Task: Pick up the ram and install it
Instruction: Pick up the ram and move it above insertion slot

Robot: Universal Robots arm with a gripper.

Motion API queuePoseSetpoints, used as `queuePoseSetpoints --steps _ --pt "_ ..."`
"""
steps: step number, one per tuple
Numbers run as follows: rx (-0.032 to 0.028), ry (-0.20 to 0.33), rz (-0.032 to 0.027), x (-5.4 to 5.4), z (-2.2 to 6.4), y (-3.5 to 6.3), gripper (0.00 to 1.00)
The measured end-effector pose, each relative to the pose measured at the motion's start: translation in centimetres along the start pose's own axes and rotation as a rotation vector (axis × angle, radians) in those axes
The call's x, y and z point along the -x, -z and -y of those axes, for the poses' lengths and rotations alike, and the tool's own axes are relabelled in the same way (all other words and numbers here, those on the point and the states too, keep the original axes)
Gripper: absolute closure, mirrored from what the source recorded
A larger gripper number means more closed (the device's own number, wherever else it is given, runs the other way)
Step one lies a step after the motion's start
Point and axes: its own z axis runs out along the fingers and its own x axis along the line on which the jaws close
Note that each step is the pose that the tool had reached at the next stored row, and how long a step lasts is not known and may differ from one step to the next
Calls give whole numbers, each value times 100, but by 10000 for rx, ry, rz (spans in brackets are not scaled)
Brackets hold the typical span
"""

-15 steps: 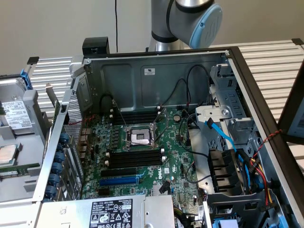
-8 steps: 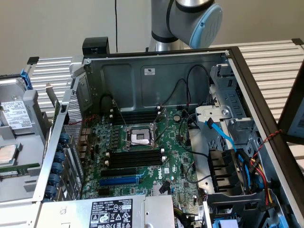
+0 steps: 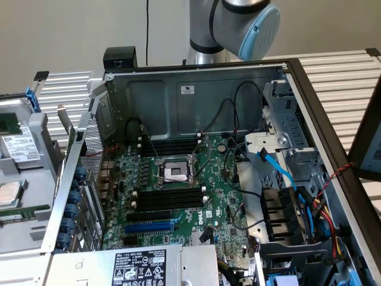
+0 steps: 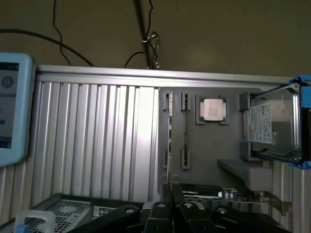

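Pointing toward a grey plastic parts tray [image 4: 204, 160], the black gripper [image 4: 171, 214] holds a ram stick between its closed jaws. Another long narrow green ram stick [image 4: 169, 141] stands on edge in that tray, ahead of the jaws, near a square silver processor chip [image 4: 212, 109].

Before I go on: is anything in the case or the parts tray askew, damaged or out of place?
Nothing stands out. The ram is held in the gripper above the grey tray, and the black memory slots on the motherboard are empty and unobstructed.
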Motion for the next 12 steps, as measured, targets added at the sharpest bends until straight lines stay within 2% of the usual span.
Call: queuePoseSetpoints --steps 12 --pt "0 0 0 -22 541 52 87"
